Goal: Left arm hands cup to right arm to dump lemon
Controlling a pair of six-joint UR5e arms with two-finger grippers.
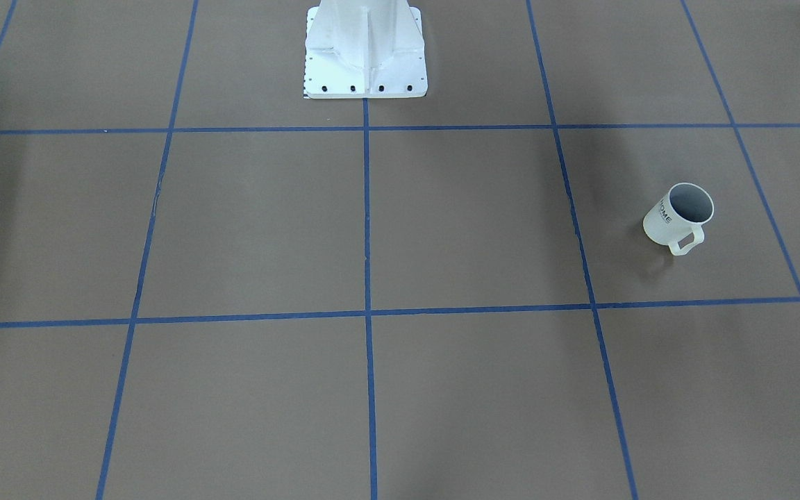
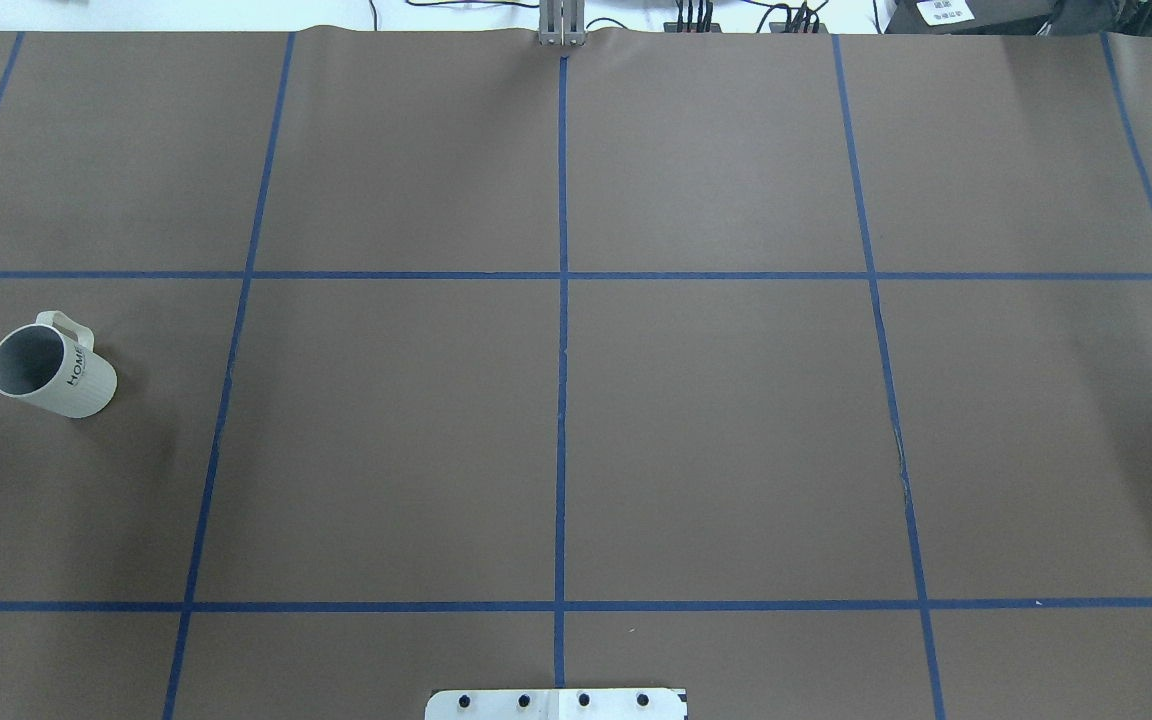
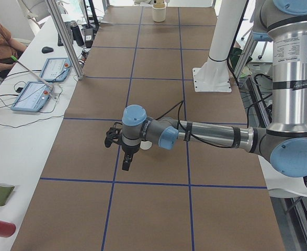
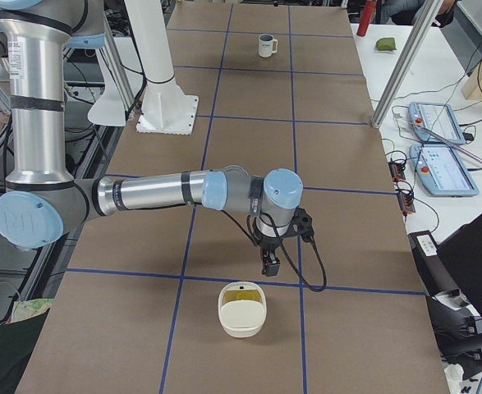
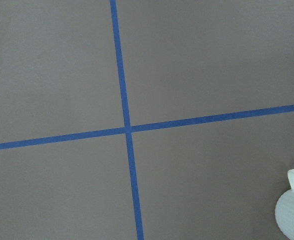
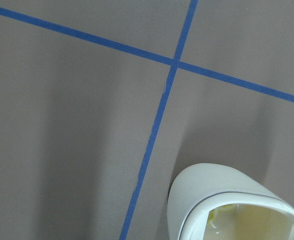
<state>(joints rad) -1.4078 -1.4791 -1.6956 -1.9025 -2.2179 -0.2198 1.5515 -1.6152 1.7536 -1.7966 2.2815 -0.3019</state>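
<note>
The cream-white cup (image 2: 56, 375) with black "HOME" lettering stands upright on the brown table, on the robot's left side. It also shows in the front view (image 1: 674, 221), far off in the exterior right view (image 4: 265, 45) and at the lower right corner of the left wrist view (image 5: 293, 212). Its inside shows only grey; the lemon is not visible. My left gripper (image 3: 126, 164) hangs above the table close to the cup, and I cannot tell if it is open. My right gripper (image 4: 271, 264) hangs over the table's other end, and I cannot tell its state.
A cream bowl-like container (image 4: 242, 309) with a yellowish inside sits just beyond the right gripper and fills the lower right of the right wrist view (image 6: 222, 200). The white robot pedestal (image 1: 365, 52) stands at the table's middle edge. Blue tape lines grid the table.
</note>
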